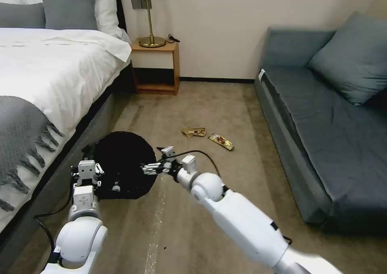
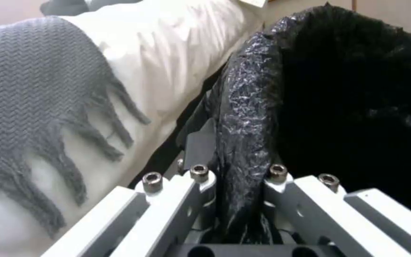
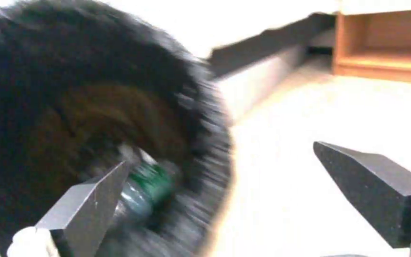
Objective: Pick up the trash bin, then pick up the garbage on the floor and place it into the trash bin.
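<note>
Trash bin was held beside the bed, left gripper clamped on its bag-lined rim. Bottle lay inside the bin, just past the right gripper, whose jaws stood wide and empty at the bin's mouth. Two wrappers remained on the floor, well beyond the bin toward the sofa: judged roughly half done.

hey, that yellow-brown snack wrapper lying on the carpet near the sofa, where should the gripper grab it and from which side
Probably from straight above, pinching across the narrow middle of the wrapper. It lies flat on the carpet as a long thin strip, so a side approach finds no edge to catch. The open right gripper, now at the bin, is the free one; the left gripper grips the bin's rim.
</note>
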